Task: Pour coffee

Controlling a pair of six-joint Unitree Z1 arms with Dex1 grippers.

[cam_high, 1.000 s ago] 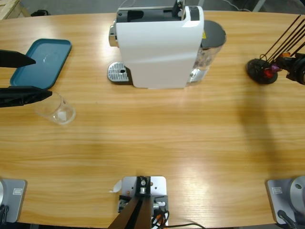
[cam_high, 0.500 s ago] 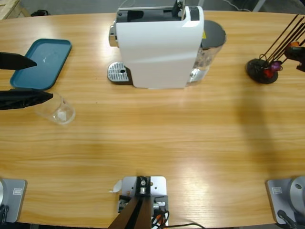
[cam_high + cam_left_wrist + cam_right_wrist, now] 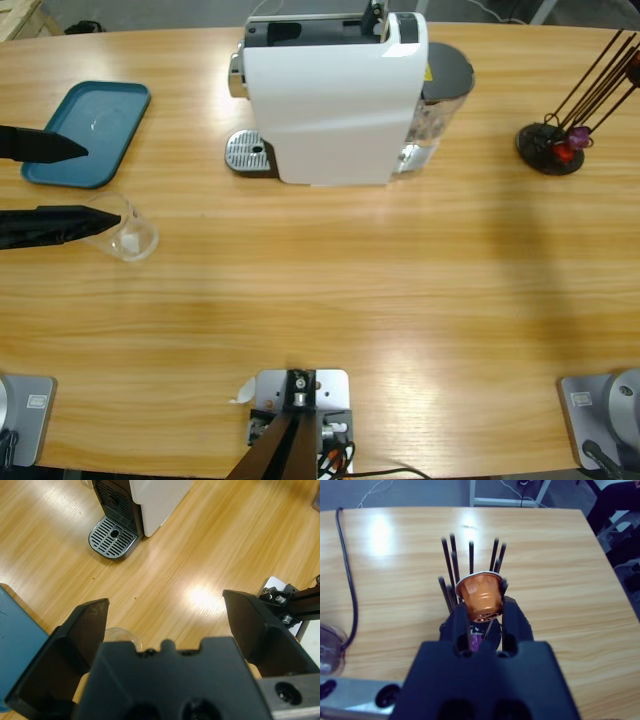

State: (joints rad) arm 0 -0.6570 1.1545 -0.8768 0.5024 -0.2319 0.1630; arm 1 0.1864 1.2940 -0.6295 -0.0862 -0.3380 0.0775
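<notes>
Left gripper [image 3: 60, 180] raised at the table's edge, jaws spread above a glass cup [image 3: 125, 232]; right gripper [image 3: 484, 617] raised, pinching an orange capsule [image 3: 481, 598].

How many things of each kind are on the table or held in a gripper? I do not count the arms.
white coffee machine: 1
teal tray: 1
clear glass cup: 1
black capsule stand: 1
capsules in view: 3 (orange capsule in the right gripper; red capsule and purple capsule at the stand)
Total: 7

White machine [image 3: 335, 100], teal tray [image 3: 85, 135] — orange capsule [image 3: 480, 596], black rack [image 3: 548, 150].
</notes>
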